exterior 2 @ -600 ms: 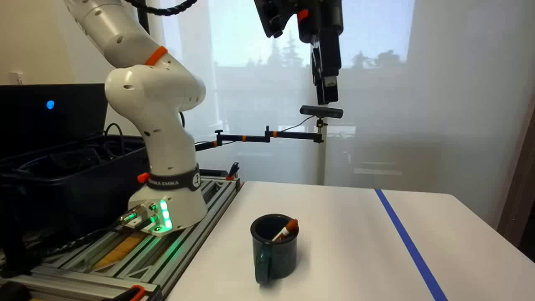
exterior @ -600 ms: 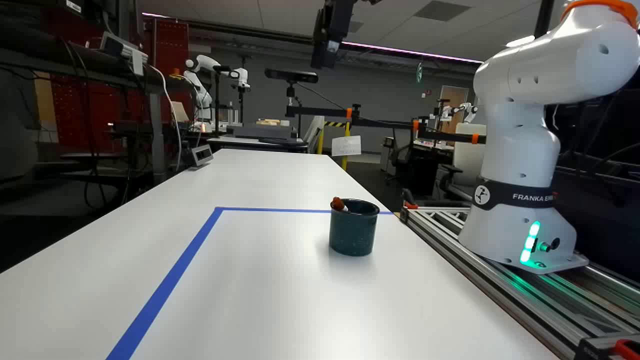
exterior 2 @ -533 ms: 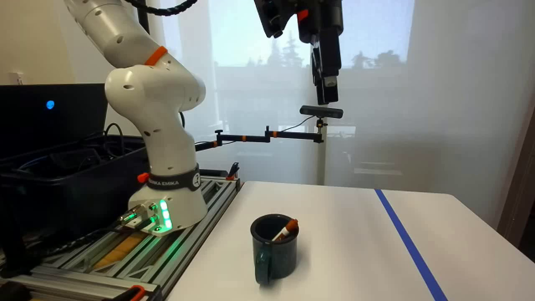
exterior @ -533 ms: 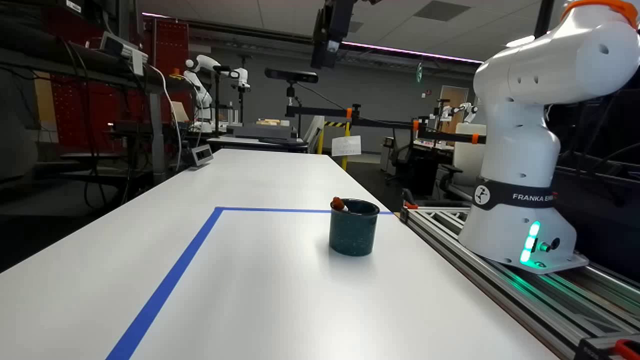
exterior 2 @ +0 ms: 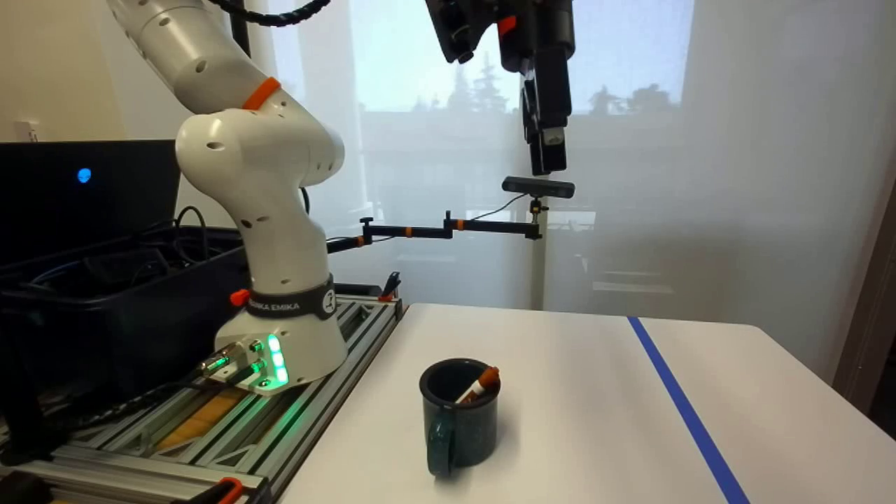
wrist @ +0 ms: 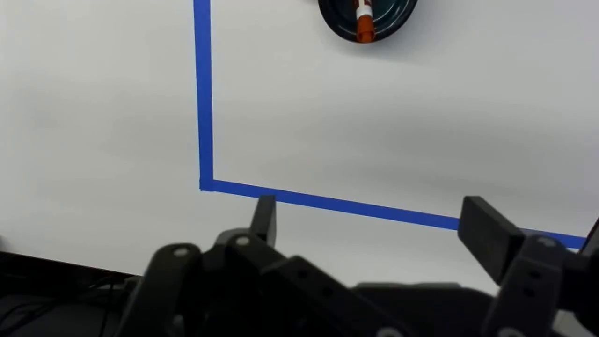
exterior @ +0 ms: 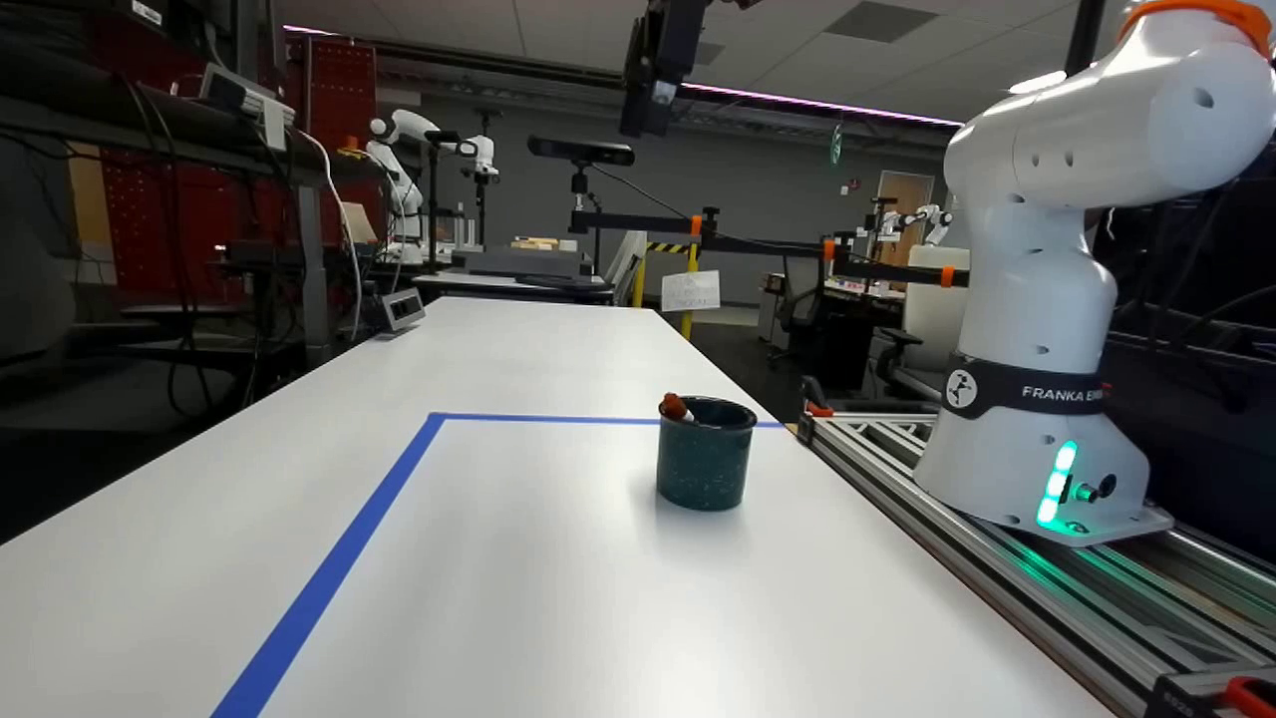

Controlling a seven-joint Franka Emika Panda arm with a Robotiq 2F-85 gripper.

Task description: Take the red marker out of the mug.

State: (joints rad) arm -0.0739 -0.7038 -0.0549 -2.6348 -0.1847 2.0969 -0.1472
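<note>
I have the black two-fingered gripper (wrist: 372, 216) high above the flat white counter (exterior 2: 595, 420), its fingers spread well apart. The slim orange-red and white marker (exterior 2: 479, 387) leans inside the dark teal cylindrical mug (exterior 2: 472, 434), orange-red end poking above the rim; the mug stands upright.

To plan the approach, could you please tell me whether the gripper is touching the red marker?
Apart: the wrist view shows white table between the open gripper and the red marker.

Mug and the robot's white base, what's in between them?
Between the mug and the white base lie white table, then metal frame, in both exterior views.
</note>
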